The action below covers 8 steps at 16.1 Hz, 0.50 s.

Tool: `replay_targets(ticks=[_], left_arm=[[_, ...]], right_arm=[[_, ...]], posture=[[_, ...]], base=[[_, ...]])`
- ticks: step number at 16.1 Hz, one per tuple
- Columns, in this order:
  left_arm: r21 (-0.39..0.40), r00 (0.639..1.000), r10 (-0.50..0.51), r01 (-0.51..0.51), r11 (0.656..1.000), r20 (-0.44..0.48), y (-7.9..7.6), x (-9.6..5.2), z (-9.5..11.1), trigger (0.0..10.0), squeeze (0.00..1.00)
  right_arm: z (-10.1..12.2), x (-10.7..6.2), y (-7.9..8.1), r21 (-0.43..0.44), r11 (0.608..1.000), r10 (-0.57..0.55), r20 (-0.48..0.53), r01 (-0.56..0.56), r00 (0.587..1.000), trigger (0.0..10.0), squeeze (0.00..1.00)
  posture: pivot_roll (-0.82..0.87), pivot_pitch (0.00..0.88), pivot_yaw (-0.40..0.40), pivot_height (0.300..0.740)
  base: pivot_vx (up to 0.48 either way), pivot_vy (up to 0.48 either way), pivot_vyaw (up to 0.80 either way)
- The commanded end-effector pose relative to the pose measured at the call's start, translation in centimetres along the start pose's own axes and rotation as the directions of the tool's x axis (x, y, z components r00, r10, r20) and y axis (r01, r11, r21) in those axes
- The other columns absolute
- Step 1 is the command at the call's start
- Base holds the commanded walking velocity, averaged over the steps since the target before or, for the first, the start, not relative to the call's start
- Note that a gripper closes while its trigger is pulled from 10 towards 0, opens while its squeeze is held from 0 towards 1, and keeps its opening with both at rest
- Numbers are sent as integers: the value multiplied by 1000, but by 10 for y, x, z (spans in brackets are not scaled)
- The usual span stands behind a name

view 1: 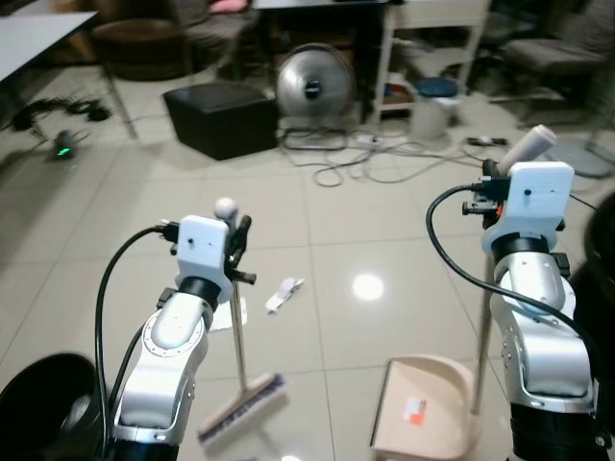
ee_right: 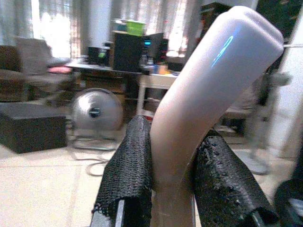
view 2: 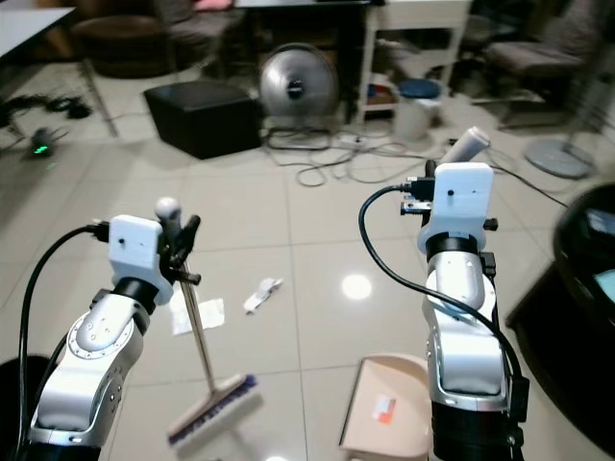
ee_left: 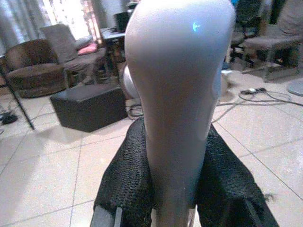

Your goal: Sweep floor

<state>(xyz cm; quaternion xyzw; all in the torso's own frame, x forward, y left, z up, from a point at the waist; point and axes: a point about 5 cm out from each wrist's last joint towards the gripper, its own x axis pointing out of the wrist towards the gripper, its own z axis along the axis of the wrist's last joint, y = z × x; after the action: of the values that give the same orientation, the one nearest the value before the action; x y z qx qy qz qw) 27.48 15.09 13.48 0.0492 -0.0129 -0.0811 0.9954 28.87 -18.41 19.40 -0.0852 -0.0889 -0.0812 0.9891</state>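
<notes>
Sweeping looks barely begun, as far as the floor tells: a crumpled scrap of paper (view 1: 283,294) and a flatter white piece (view 2: 196,315) lie loose on the tiles, and the dustpan (view 1: 423,408) holds only what seems to be its own orange label. Both tools are in hand, though. The left gripper (ee_left: 173,184) is clenched on the broom (view 1: 237,331) near the top of its handle, the black fingers (ee_left: 124,179) pressed against either side of the grey grip, with the rounded end poking up above them. From there the stick slants down to the brush head (view 2: 213,411), which rests on the floor below the left arm, nearer the robot than either scrap. The right gripper (ee_right: 173,182) is likewise closed around the pale bent handle of the dustpan, holding it upright so the pan sits on the tiles just inside the right arm. What remains, I judge, is nearly everything: drawing the brush out past the paper, pulling it toward the pan's mouth, and emptying the pan, perhaps into the black bin (view 1: 48,403) at the robot's lower left.
</notes>
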Motion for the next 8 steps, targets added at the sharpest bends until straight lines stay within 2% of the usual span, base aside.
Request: replay_targets(ticks=[1,8], left_arm=[[13,995,12,-14,1000,97,1,6,21,10000,0],[-6,991,17,-17,1000,135,-2,12,30,10000,0]], right_arm=[[13,0,0,35,999,6,63,-8,998,10000,0],[12,-3,-2,72,996,41,75,-47,996,10000,0]], posture=[[-24,17,25,740],[-25,16,33,740]], base=[[360,0,0],[404,0,0]])
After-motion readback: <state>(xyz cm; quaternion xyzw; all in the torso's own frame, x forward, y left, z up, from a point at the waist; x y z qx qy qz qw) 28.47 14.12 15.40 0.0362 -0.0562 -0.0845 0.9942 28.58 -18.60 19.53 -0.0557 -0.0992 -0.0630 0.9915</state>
